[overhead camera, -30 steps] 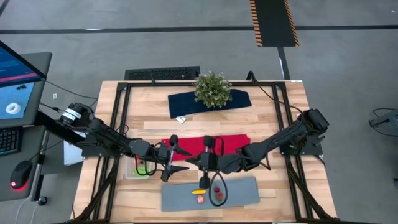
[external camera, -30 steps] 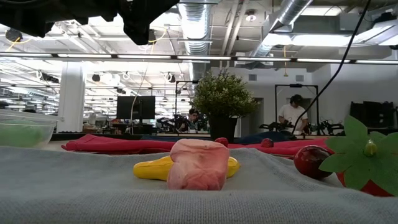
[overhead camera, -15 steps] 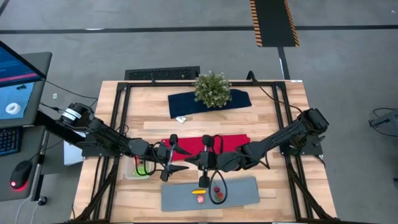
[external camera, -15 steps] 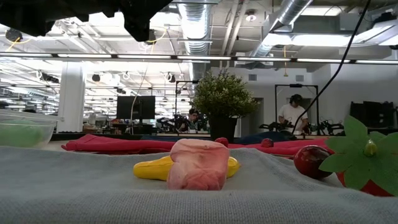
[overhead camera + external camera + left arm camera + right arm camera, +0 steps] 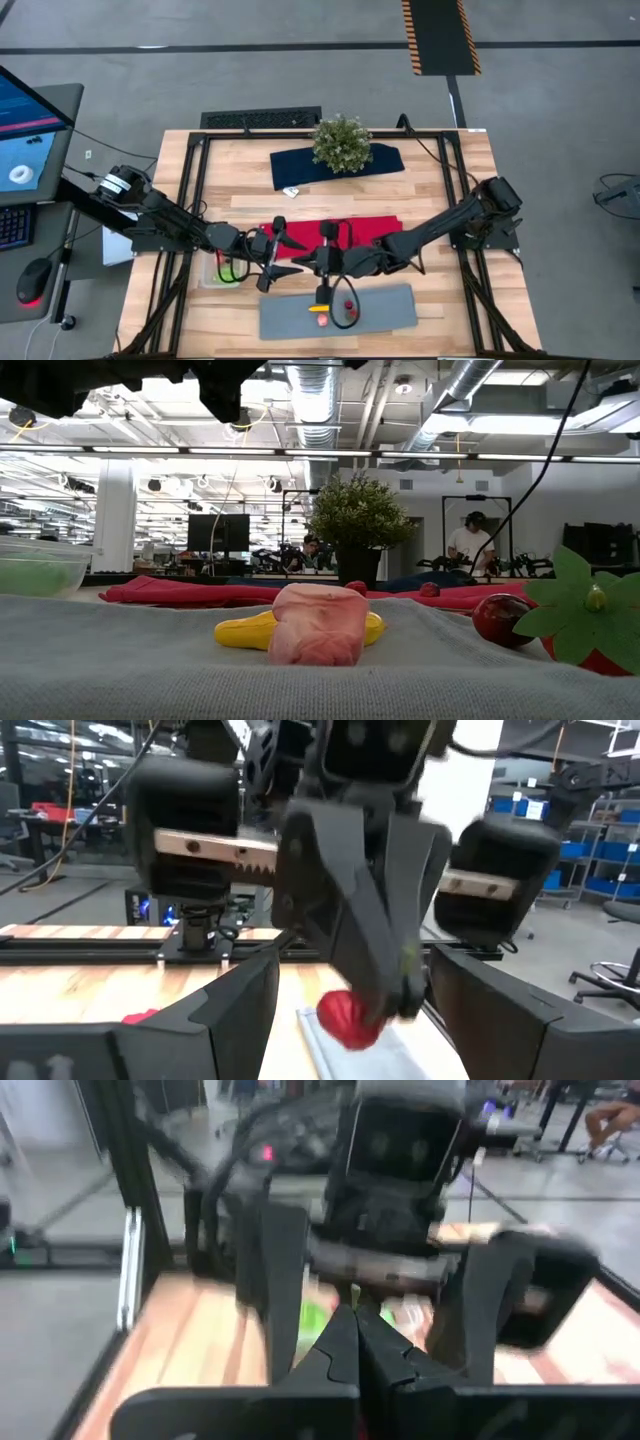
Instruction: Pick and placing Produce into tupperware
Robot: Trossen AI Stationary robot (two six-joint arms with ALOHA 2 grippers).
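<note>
- Left gripper (image 5: 283, 266) held over the bare wood just off the left end of the grey mat (image 5: 385, 306); its fingers (image 5: 235, 1005) stand apart with nothing between them.
- Right gripper (image 5: 322, 270) hangs close beside it, over the mat's rear edge. Its fingers (image 5: 345, 1350) are pressed together, tips meeting, and they carry a small red fruit.
- The two grippers face each other, near but apart; each wrist view is filled by the other arm's head.
- Clear tupperware (image 5: 226, 270) sits on the wood to the left of the mat, partly under the left arm. Green produce lies inside it; from table height it shows as a pale green mass behind the clear wall (image 5: 35, 572).
- On the mat: a yellow piece (image 5: 240, 631) with a pink piece (image 5: 317, 623) lying in front of it, the two touching.
- To their right, a small red round fruit (image 5: 497, 619), then a strawberry (image 5: 588, 622) with a big green leaf cap at the frame edge.
- Red cloth (image 5: 375, 230) lies behind the mat, under both arms.
- Potted plant (image 5: 341, 143) stands on a dark blue cloth (image 5: 298, 166) at the far side of the table.
- People stand in the room beyond, well away from the table.
</note>
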